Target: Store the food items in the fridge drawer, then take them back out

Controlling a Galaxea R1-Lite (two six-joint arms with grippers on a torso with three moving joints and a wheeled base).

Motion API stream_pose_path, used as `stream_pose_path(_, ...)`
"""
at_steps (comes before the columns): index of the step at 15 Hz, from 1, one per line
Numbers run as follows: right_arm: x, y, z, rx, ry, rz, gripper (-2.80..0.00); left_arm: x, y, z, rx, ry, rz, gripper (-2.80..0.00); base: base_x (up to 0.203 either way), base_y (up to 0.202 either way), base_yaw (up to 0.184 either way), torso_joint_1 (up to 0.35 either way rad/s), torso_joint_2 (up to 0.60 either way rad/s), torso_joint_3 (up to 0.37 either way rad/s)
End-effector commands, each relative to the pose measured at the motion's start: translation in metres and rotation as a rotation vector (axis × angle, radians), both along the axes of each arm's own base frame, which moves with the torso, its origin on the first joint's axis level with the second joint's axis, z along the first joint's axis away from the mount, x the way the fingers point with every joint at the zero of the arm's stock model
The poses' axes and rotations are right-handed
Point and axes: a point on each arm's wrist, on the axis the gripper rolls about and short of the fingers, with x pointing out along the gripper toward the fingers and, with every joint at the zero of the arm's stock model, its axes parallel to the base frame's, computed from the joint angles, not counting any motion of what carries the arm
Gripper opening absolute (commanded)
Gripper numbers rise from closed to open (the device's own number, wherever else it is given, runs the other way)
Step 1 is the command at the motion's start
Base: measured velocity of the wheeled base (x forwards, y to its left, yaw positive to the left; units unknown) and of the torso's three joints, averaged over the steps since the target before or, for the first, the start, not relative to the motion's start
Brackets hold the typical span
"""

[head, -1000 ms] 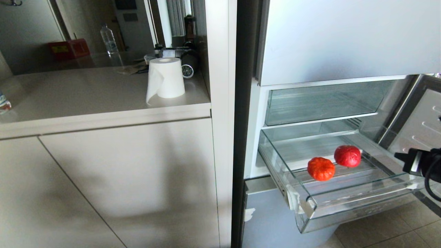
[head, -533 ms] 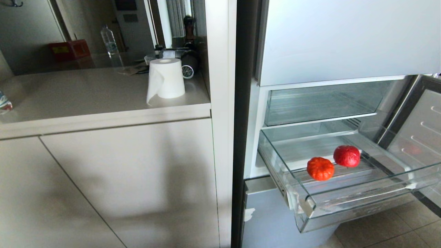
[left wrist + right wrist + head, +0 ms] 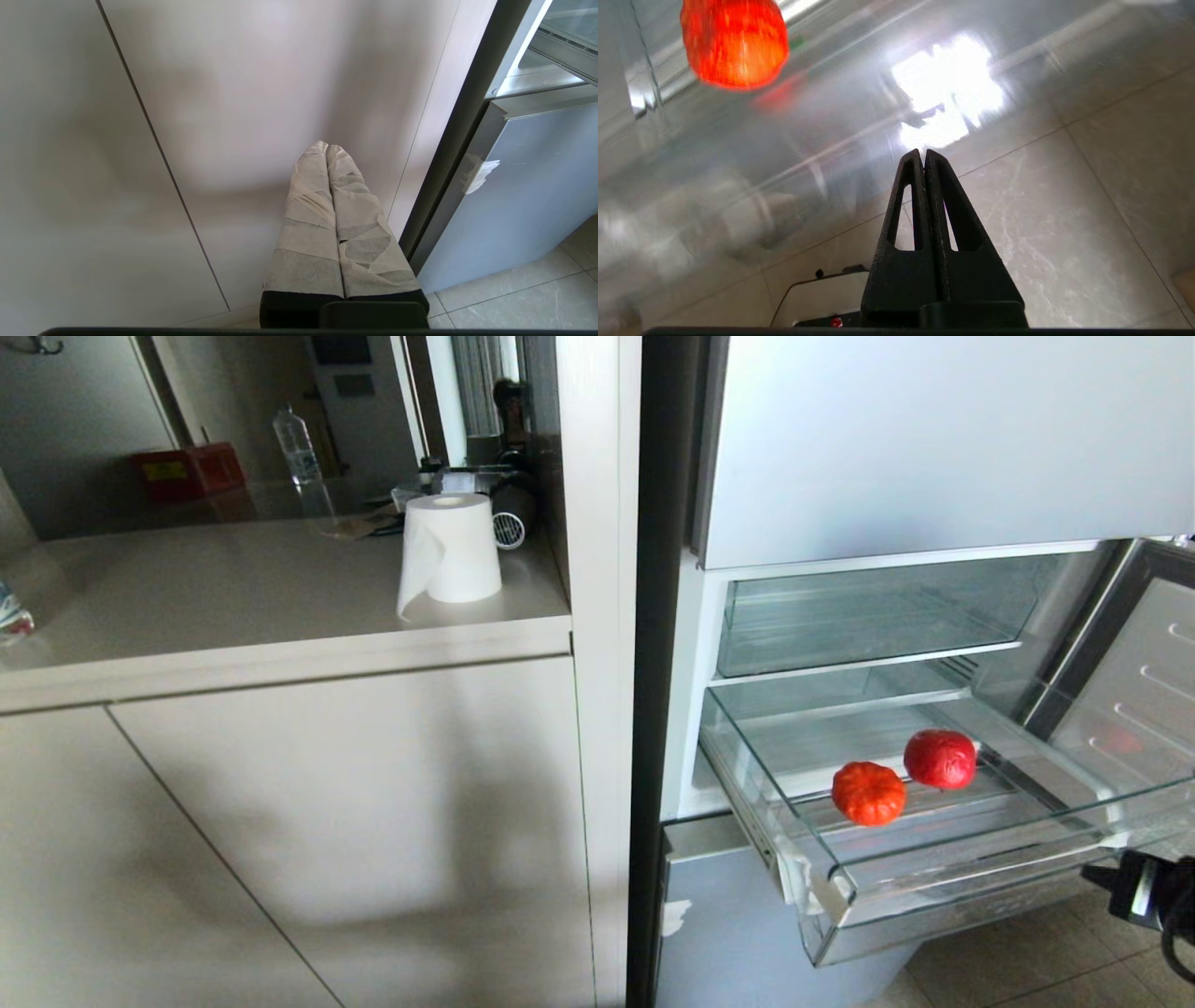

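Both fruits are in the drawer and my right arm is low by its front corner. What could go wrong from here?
1. The shut right gripper sits below the clear plastic fridge drawer, near its front lip; rising straight up could knock the pulled-out drawer.
2. The ribbed orange-red round fruit and the smoother red round fruit lie loose on the smooth floor; a jolt may roll them.
3. The glare on the plastic in the right wrist view could mislead aiming.

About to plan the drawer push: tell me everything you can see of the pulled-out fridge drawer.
The fridge drawer is a wide, shallow bin of clear plastic with a thick rounded front lip and a white rail on its side. It stands pulled well out beneath a glass shelf. Two round red-orange food items rest apart on its floor. Nothing grips it.
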Motion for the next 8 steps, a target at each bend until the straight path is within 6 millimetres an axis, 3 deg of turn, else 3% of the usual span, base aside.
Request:
stream_pose_path(1,0.036,-0.003,-0.014,0.023,0.062,0.039,-2.8,0.0,0.0,0.0,0.0,0.001,0.001,-2.8,0.0,0.0,0.0,0.0,0.0,0.0)
stream_pose_path(5,0.096,0.014,-0.007,0.079,-0.009,0.102,-2.8,0.0,0.0,0.0,0.0,0.001,0.001,-2.8,0.0,0.0,0.0,0.0,0.0,0.0)
stream_pose_path(8,0.141,0.026,-0.029,0.088,-0.053,0.136,-2.8,0.0,0.0,0.0,0.0,0.001,0.001,-2.8,0.0,0.0,0.0,0.0,0.0,0.0)
